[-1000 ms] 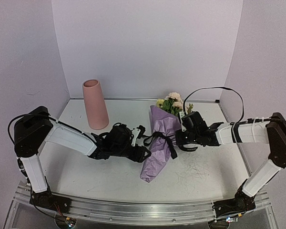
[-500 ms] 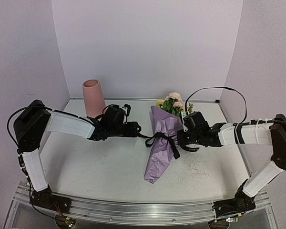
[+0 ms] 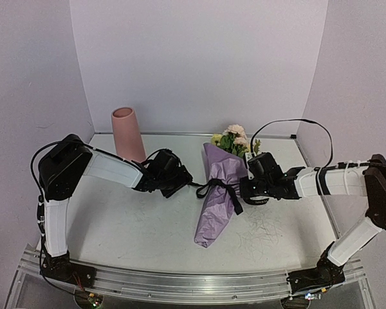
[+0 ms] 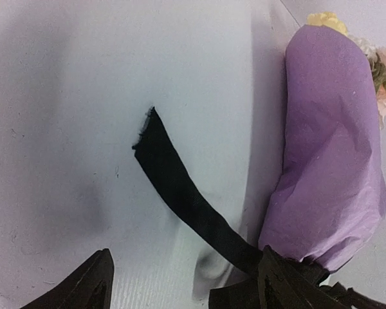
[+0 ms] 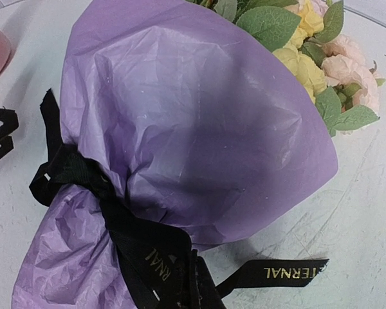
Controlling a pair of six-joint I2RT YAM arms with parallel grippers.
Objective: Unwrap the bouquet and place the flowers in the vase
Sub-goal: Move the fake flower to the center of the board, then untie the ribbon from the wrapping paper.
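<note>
The left gripper stands spread wide just above the surface, holding nothing; a loose tail of the black ribbon lies flat between its fingers, running back to the knot. The right gripper is pressed together against the bouquet's right flank by the knot; whether it pinches anything cannot be told. The bouquet lies between both grippers, wrapped and tied, flowers towards the back wall, the vase upright behind the left arm
</note>
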